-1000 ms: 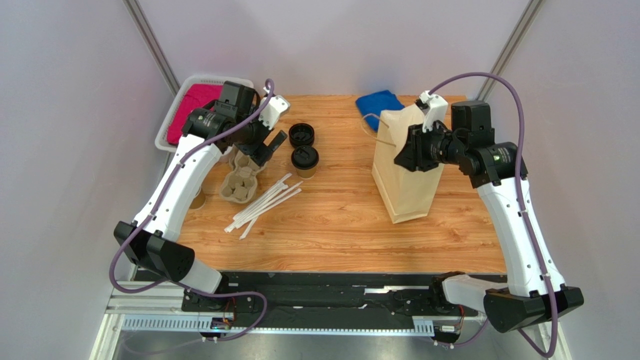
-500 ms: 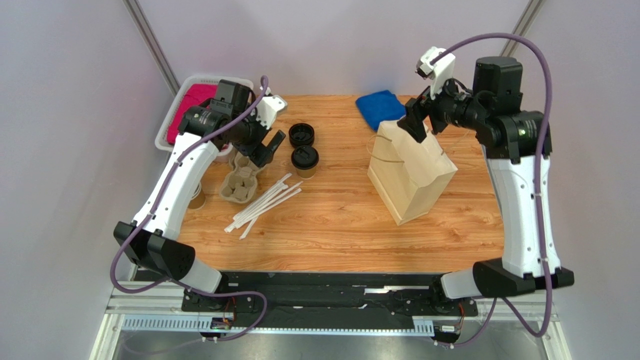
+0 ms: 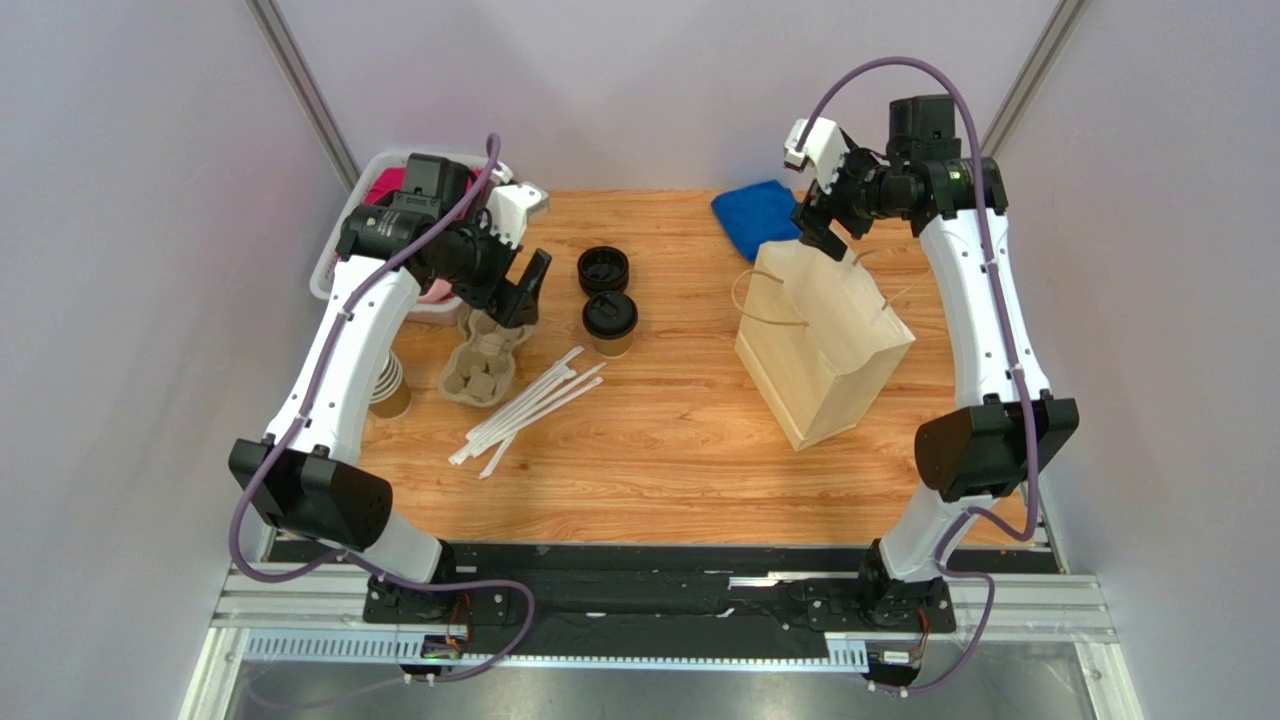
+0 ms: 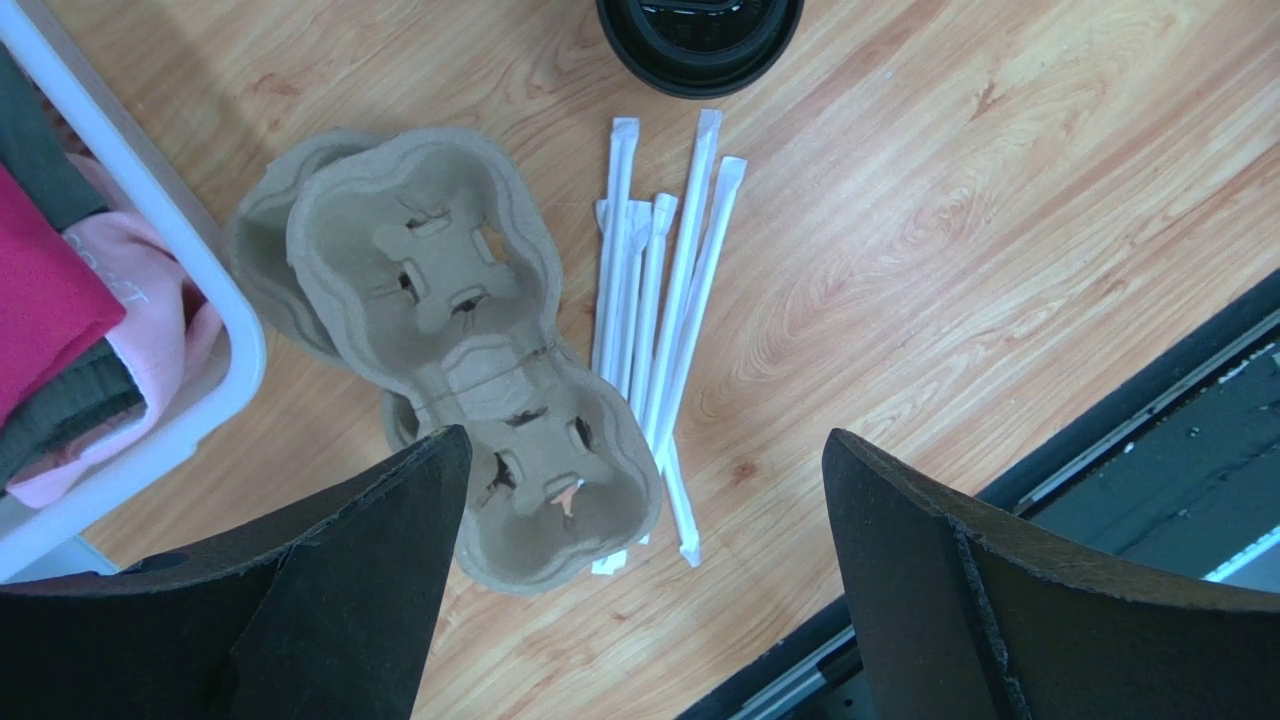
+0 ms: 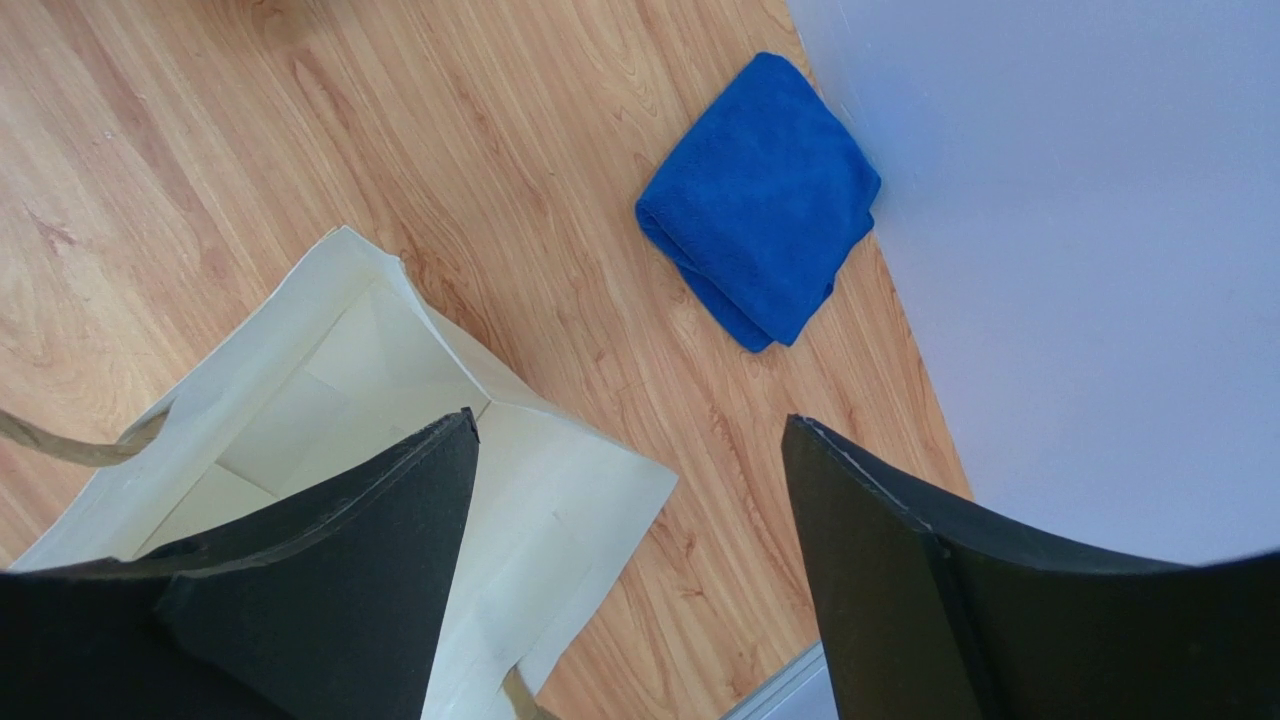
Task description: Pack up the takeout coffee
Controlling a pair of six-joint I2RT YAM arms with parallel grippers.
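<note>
The takeout coffee (image 3: pixel 610 320), a tan paper cup under a black lid, stands on the wooden table left of centre. Only its lid (image 4: pixel 699 27) shows at the top edge of the left wrist view. My left gripper (image 3: pixel 522 284) hangs open a little to the cup's left, above the pulp cup carrier (image 3: pixel 481 360), with nothing between its fingers (image 4: pixel 646 578). The kraft paper bag (image 3: pixel 819 345) stands open on the right, handles loose. My right gripper (image 3: pixel 822 222) is open above the bag's back edge, holding nothing (image 5: pixel 631 503). The bag's pale inside (image 5: pixel 308 405) is visible.
Loose black lids (image 3: pixel 603 269) lie behind the coffee. Wrapped white straws (image 3: pixel 529 402) fan out beside the carrier (image 4: pixel 451 330). A white basket (image 3: pixel 338 248) of red and pink cloth sits at the back left, a cup stack (image 3: pixel 391 387) below it. A folded blue cloth (image 3: pixel 759 215) lies behind the bag.
My right gripper opened, let go of the bag's top and moved back behind it. The bag turned slightly and now stands open by itself. The left gripper stayed about where it was.
</note>
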